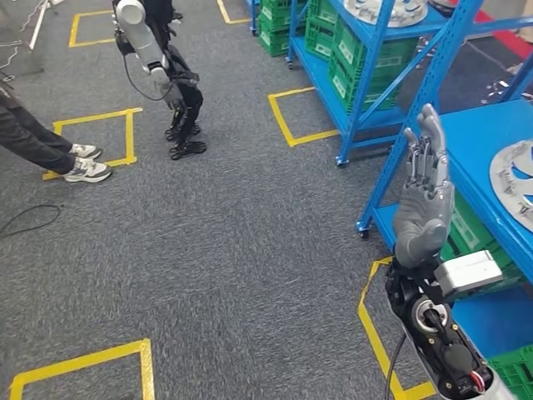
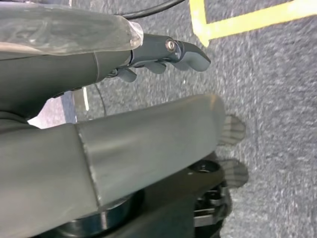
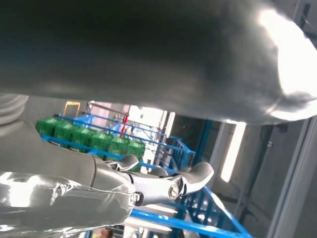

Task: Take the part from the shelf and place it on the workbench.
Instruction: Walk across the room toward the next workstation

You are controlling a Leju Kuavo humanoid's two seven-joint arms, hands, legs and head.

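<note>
A round silver part [image 1: 514, 180] with cut-outs lies on the top level of the near blue shelf [image 1: 466, 154] at the right edge of the head view. My right hand [image 1: 426, 200] is raised just left of that shelf, fingers straight and pointing up, holding nothing, a short way from the part. In the right wrist view the same hand's [image 3: 164, 184] fingers stretch out in front of blue racking. My left hand [image 2: 164, 54] hangs over the grey carpet with its fingers extended and nothing in it.
A second blue shelf [image 1: 352, 79] with green crates [image 1: 324, 33] stands further back and carries another silver part [image 1: 385, 8]. Another humanoid robot [image 1: 165, 71] stands at the far left, near a person's legs [image 1: 50, 150]. Yellow tape squares [image 1: 292, 121] mark the carpet; a black cable [image 1: 25, 218] lies on it.
</note>
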